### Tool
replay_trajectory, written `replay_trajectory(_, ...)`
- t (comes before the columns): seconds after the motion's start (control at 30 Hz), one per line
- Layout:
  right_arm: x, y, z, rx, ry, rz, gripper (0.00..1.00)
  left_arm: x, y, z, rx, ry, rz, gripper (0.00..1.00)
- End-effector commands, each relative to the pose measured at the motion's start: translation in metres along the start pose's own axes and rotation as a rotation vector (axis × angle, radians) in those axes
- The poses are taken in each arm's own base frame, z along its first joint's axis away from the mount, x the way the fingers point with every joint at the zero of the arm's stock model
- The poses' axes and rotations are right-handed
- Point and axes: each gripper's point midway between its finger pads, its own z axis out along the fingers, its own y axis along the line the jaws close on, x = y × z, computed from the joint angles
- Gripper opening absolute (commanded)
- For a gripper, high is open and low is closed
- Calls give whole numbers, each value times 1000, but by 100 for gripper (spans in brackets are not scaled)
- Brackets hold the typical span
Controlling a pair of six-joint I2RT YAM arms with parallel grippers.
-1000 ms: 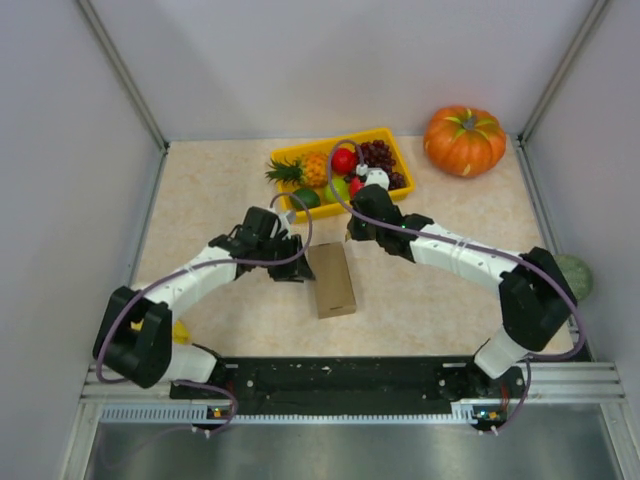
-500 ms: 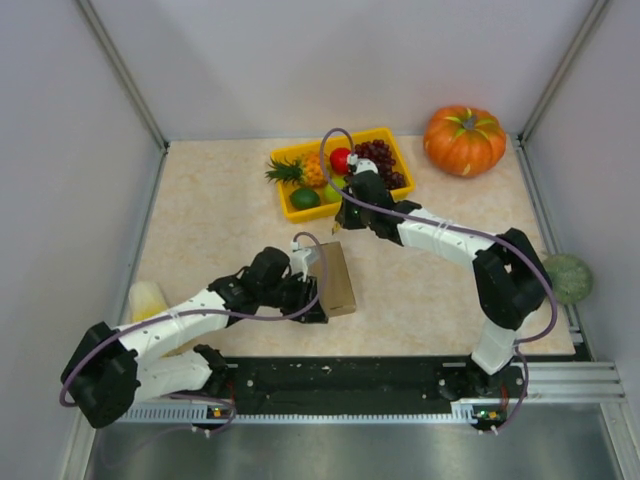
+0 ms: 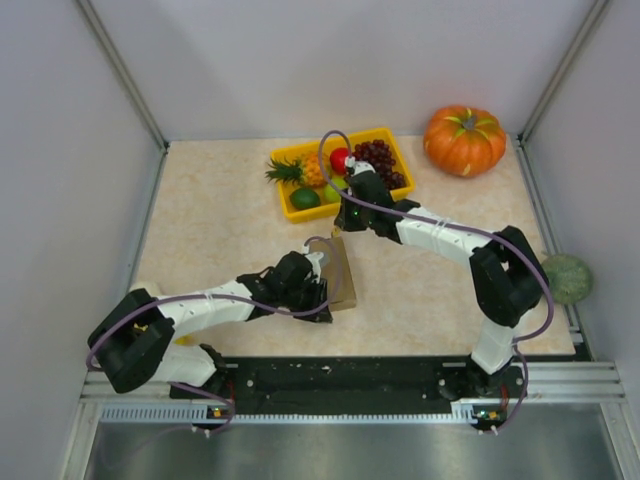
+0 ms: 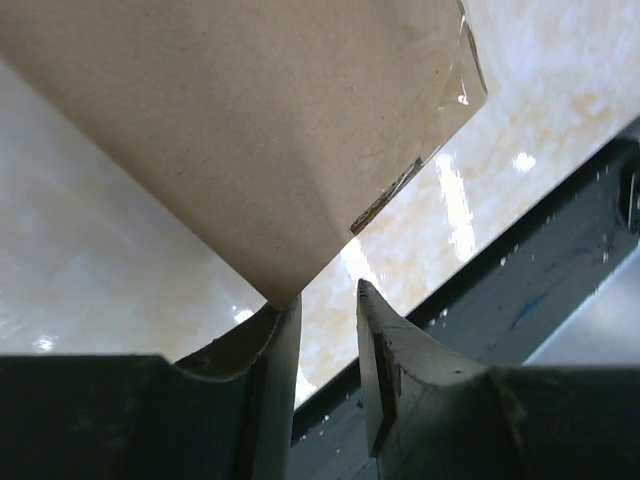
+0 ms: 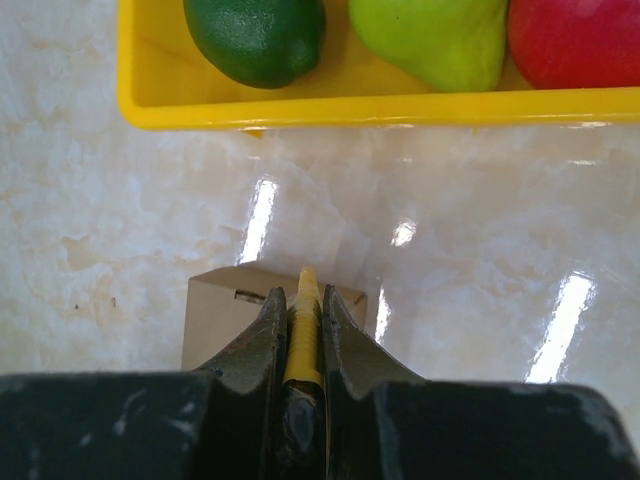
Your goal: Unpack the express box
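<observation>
Lying just beyond the left end effector (image 4: 325, 295) is the express box (image 4: 250, 130).

Box (image 4: 230, 130): cropped by the top and left edges in the left wrist view; in the right wrist view mostly hidden behind the right gripper (image 5: 303, 292), one end showing. Tray (image 5: 300, 108), lime (image 5: 255, 35), pear (image 5: 430, 40), apple (image 5: 575, 40): all cropped by the top edge. Yellow strip (image 5: 302, 340) pinched in that gripper: lower end hidden, kind not tellable.
</observation>
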Motion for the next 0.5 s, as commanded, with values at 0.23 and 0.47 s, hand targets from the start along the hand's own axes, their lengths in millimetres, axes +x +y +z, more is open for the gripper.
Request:
replay_trajectory(0.23,22,-25,-29,57,31,24,0,-64,32,-15,-210,-234,-156,33)
replay_trajectory(0.47,41,-31,-57,71,70,78,0,-78,56,-26,-227,-271,-240,34)
